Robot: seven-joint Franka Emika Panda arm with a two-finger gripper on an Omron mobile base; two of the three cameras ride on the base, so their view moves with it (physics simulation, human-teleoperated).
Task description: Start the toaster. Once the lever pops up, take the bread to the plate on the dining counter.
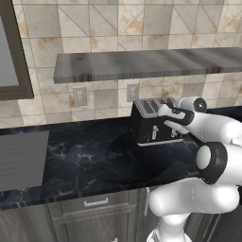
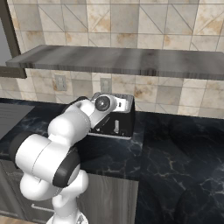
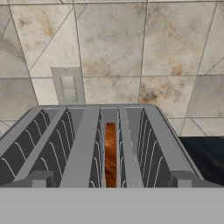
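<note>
Inside toaster slot, upright bread.

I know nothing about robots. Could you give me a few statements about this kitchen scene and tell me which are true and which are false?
1. The black boxy toaster stands on the dark marble wall countertop. True.
2. A tan-brown bread slice sits in a toaster slot. True.
3. The bread lies on a plate. False: it is inside the toaster.
4. The toaster sits on the grey wall shelf. False: the shelf hangs above it.
</note>
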